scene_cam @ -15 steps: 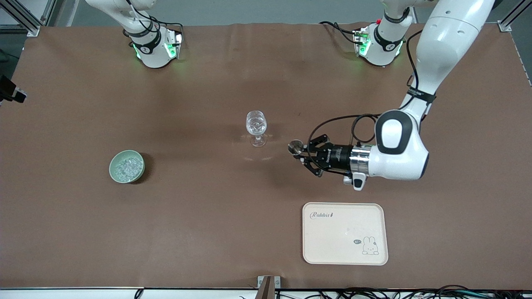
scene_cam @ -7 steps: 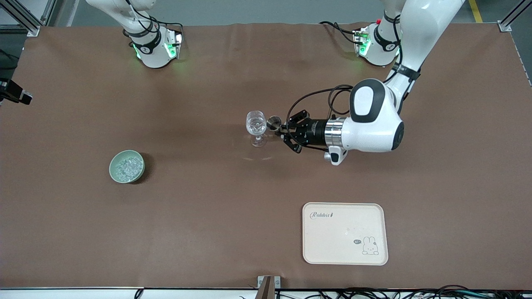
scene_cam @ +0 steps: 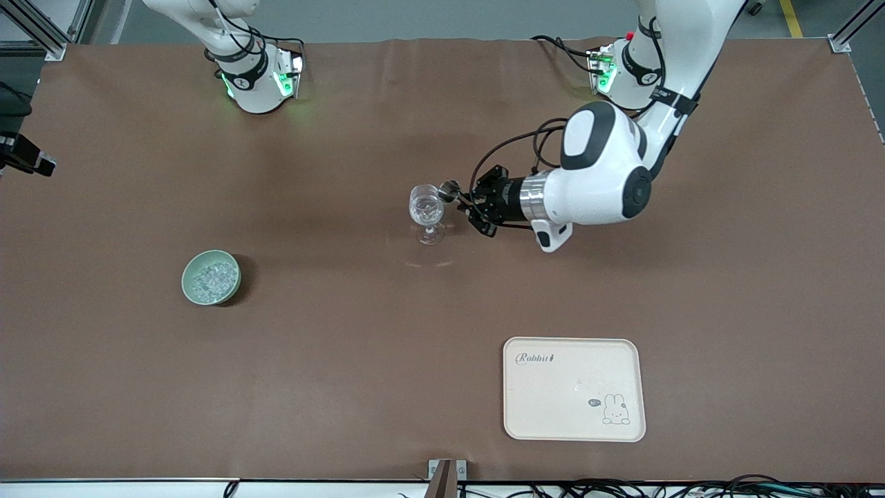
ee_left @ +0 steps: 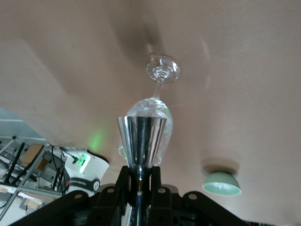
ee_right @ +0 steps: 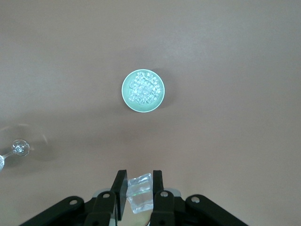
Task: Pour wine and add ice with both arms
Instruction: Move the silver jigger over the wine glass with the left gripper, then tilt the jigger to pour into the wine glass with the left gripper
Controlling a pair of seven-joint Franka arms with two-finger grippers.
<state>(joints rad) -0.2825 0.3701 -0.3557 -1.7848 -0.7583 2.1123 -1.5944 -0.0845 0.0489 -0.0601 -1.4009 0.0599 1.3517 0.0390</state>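
A clear wine glass (scene_cam: 426, 209) stands mid-table; it also shows in the left wrist view (ee_left: 162, 70). My left gripper (scene_cam: 467, 201) is shut on the stem of a small metal measuring cup (scene_cam: 449, 188), held sideways with its mouth at the glass's rim. In the left wrist view the cup (ee_left: 142, 139) sits between the fingers, in front of the glass. My right gripper (ee_right: 140, 188) is high over the table, shut on one clear ice cube (ee_right: 140, 194). The pale green bowl (scene_cam: 188, 275) holds the ice (ee_right: 142, 87).
A cream tray (scene_cam: 553, 408) with a rabbit print lies nearer the front camera, toward the left arm's end. The two arm bases (scene_cam: 257, 81) stand along the table's back edge. The bowl also shows in the left wrist view (ee_left: 222, 183).
My left arm has carried the metal cup from near the tray up to the wine glass and now tips it at the rim. The bowl and glass have not moved.
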